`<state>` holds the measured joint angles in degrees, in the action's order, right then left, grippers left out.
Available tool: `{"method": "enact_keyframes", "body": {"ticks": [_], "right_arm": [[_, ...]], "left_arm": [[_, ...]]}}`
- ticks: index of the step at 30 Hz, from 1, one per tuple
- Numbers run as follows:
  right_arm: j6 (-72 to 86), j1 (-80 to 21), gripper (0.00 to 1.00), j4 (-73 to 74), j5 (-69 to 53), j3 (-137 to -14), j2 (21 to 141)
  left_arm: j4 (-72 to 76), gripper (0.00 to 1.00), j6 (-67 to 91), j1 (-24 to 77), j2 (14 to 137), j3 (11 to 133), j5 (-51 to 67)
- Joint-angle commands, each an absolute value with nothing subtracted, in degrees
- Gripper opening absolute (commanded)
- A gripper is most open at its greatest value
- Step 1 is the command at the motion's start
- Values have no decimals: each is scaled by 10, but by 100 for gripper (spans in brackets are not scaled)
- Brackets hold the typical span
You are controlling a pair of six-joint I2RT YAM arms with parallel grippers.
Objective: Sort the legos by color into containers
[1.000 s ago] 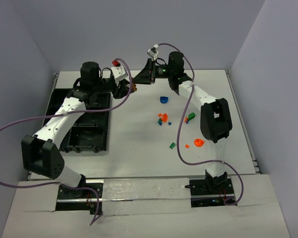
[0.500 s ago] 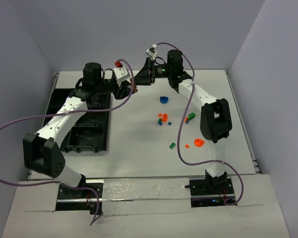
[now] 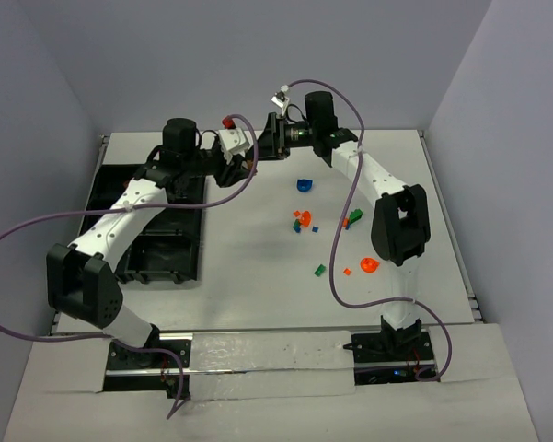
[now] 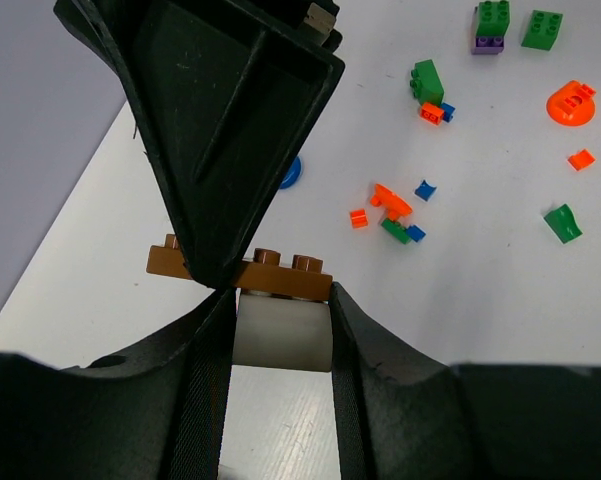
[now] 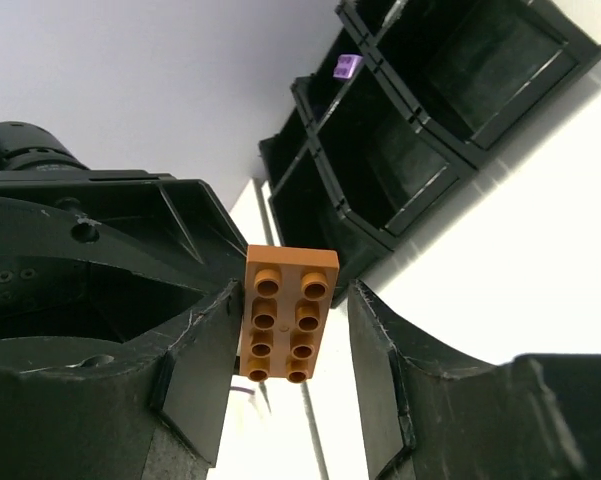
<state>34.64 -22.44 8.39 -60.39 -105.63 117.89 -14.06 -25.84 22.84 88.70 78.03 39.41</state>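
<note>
A brown flat brick [image 5: 289,312] hangs in the air between both grippers at the table's far middle [image 3: 249,166]. My left gripper [image 4: 278,310] is shut on a white cylinder piece [image 4: 280,335] stuck under the brown brick [image 4: 285,275]. My right gripper [image 5: 290,330] is open around the brick: one finger touches its edge and a gap shows on the other side. The black tray [image 3: 189,276] lies at the left. In the right wrist view a purple piece [image 5: 347,66] lies in one tray compartment [image 5: 420,95].
Loose legos lie right of centre: a blue rounded piece [image 3: 303,185], an orange, green and blue cluster [image 3: 301,219], a green brick [image 3: 354,217], a small green piece [image 3: 319,270], an orange bit [image 3: 347,271] and an orange round piece [image 3: 369,265]. Purple cables hang over both arms.
My left gripper has barely moved, still close to the right gripper, with the brown brick between them. The right wrist has turned slightly. The loose legos have not moved.
</note>
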Motion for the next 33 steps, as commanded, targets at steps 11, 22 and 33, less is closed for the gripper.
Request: {"method": "enact_keyframes", "body": {"ticks": [11, 22, 33], "right_arm": [[312, -241, 25, 100, -650, -1085, 1165], [418, -224, 0, -36, -693, -1045, 1162], [420, -212, 0, -37, -690, -1029, 1155]], "left_arm": [[-115, 7, -265, 238, 881, 811, 401], [-133, 45, -270, 238, 876, 798, 384], [-128, 59, -269, 238, 877, 780, 366]]}}
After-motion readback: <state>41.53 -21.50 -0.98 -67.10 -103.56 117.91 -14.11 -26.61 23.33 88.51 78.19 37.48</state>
